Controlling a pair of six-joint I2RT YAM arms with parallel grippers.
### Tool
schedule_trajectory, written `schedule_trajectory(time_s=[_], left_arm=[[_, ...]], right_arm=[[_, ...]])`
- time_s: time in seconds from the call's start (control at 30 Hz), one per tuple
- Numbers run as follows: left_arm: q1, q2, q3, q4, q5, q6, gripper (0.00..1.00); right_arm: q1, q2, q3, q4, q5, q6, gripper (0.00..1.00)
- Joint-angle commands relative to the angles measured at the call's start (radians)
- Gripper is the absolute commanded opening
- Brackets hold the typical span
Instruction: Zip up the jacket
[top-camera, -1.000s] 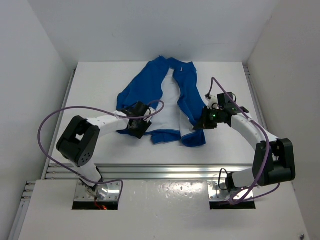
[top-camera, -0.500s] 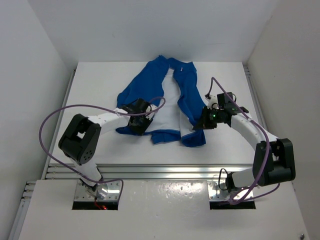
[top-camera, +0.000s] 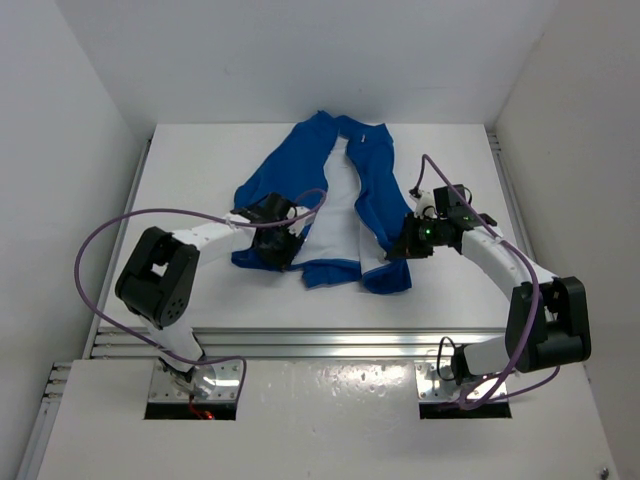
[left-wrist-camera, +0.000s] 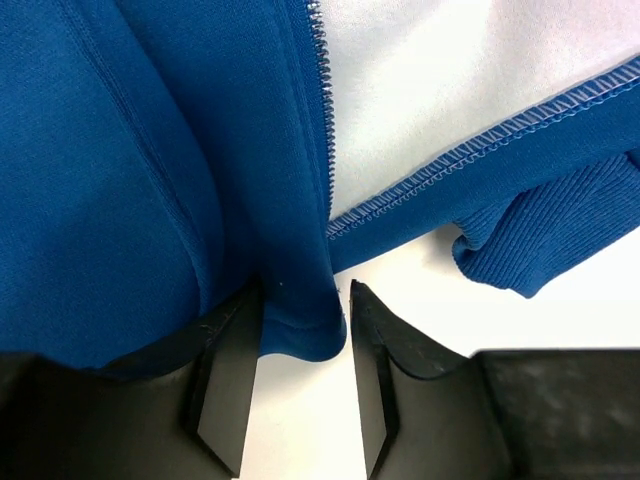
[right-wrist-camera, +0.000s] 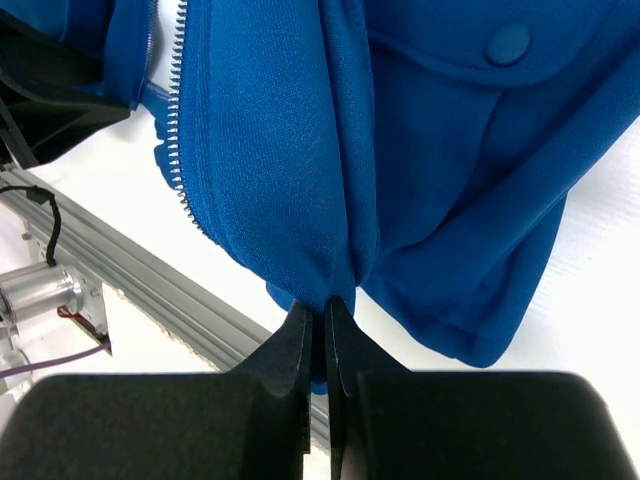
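Observation:
The bright blue jacket (top-camera: 365, 190) lies open on the white table, white lining (top-camera: 335, 225) showing between its two front panels. My left gripper (top-camera: 280, 248) is at the lower hem of the left panel. In the left wrist view the gripper (left-wrist-camera: 302, 300) is open, with the hem corner of the jacket (left-wrist-camera: 150, 150) and its zipper edge (left-wrist-camera: 322, 100) between the fingertips. My right gripper (top-camera: 400, 250) is at the outer side of the right panel. In the right wrist view the gripper (right-wrist-camera: 325, 308) is shut on a fold of the jacket (right-wrist-camera: 450, 150), beside the zipper teeth (right-wrist-camera: 178, 150).
An aluminium rail (top-camera: 330, 340) runs along the near table edge and also shows in the right wrist view (right-wrist-camera: 130, 270). White walls close in the table on the left, right and back. Purple cables loop off both arms. A snap button (right-wrist-camera: 508, 42) sits on a pocket flap.
My left gripper has moved a little to the right onto the left panel's hem. The right arm and its hold on the jacket have not changed.

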Motion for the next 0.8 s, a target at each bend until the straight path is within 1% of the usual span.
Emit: schedule_trajectory(time_s=[0.0, 0.13, 0.17, 0.37, 0.47, 0.53, 0.57, 0.6, 0.67, 0.7, 0.73, 0.77], left_arm=[[0.017, -0.036, 0.045, 0.004, 0.040, 0.006, 0.43], [0.037, -0.027, 0.045, -0.005, 0.054, 0.006, 0.31], [0.037, -0.018, 0.056, -0.005, 0.064, 0.006, 0.24], [0.037, -0.018, 0.056, -0.015, 0.077, 0.015, 0.00], [0.046, -0.031, 0.056, -0.005, 0.086, -0.014, 0.00], [0.057, -0.062, 0.033, 0.054, 0.133, -0.043, 0.00], [0.068, -0.083, 0.019, 0.080, 0.155, -0.084, 0.00], [0.068, -0.134, -0.017, 0.146, 0.200, -0.104, 0.00], [0.088, -0.215, -0.091, 0.235, 0.285, -0.178, 0.00], [0.088, -0.235, -0.109, 0.278, 0.313, -0.205, 0.00], [0.088, -0.251, -0.125, 0.354, 0.340, -0.230, 0.00], [0.088, -0.261, -0.134, 0.384, 0.365, -0.277, 0.00]], right_arm=[[0.008, 0.000, 0.024, 0.028, -0.024, -0.007, 0.00], [0.013, 0.002, 0.024, 0.029, -0.024, -0.009, 0.00], [0.011, 0.002, 0.024, 0.029, -0.022, -0.009, 0.00], [0.011, -0.001, 0.026, 0.029, -0.028, -0.010, 0.00], [0.014, -0.007, 0.023, 0.034, -0.050, -0.013, 0.00], [0.011, -0.027, 0.004, 0.055, -0.083, -0.018, 0.00], [0.013, -0.030, -0.005, 0.063, -0.093, -0.020, 0.00], [0.014, -0.055, -0.014, 0.103, -0.100, -0.021, 0.00], [0.008, -0.070, -0.026, 0.123, -0.132, -0.038, 0.00], [-0.001, -0.078, -0.023, 0.121, -0.151, -0.041, 0.00], [0.013, -0.078, -0.020, 0.121, -0.168, -0.044, 0.00], [0.010, -0.087, -0.023, 0.138, -0.184, -0.038, 0.00]])
